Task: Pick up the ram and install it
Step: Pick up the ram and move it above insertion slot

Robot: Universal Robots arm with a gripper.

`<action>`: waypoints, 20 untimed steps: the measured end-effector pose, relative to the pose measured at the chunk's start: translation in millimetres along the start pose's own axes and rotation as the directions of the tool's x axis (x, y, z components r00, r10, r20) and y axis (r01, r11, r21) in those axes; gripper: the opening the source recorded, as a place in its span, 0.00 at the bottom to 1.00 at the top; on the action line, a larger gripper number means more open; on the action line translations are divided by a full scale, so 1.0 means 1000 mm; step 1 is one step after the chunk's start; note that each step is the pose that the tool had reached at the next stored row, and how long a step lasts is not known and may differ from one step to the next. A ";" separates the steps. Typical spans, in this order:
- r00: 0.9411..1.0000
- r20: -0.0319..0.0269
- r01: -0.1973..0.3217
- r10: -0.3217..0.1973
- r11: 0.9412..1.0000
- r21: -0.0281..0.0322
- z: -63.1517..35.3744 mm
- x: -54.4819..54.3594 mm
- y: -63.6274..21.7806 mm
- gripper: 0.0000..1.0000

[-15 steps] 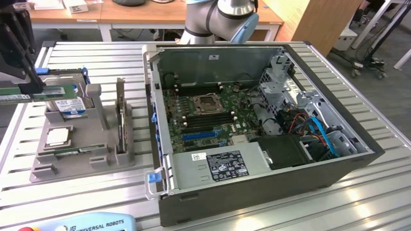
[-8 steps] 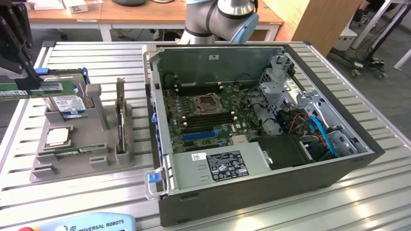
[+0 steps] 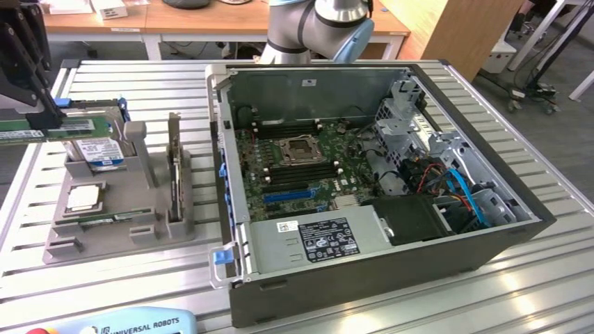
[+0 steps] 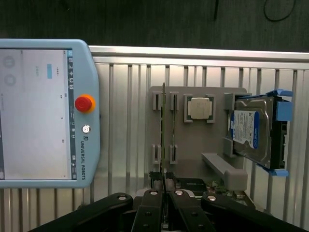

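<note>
Gripper clamped on the ram near the grey holder; such a thin-edge grip may let the stick tilt and miss its slot.

**The gripper is holding the ram beside the open computer case**

At the exterior view's left, the black gripper is clamping the ram, which is lying level over the far end of the grey holder. A blue-labelled hard drive and a silver processor chip are sitting in that holder. The computer case is resting on the slatted table, its motherboard facing up.
</note>
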State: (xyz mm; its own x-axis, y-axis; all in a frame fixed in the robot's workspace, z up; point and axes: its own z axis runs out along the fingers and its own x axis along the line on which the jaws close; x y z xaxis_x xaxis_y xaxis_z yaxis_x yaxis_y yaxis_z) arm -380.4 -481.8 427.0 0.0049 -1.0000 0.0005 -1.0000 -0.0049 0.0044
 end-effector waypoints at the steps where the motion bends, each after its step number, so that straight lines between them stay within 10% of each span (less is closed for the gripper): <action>1: 1.000 0.000 0.001 -0.001 1.000 0.000 0.0000 0.000 0.0000 0.11; 20: 1.000 0.000 0.001 -0.001 1.000 0.000 0.0000 0.000 -0.0080 0.11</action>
State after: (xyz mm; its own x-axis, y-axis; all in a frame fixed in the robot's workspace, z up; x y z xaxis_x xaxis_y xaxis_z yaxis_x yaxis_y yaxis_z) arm -372.4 -481.7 426.9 0.0062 -1.0000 0.0006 -1.0000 -0.0062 0.0045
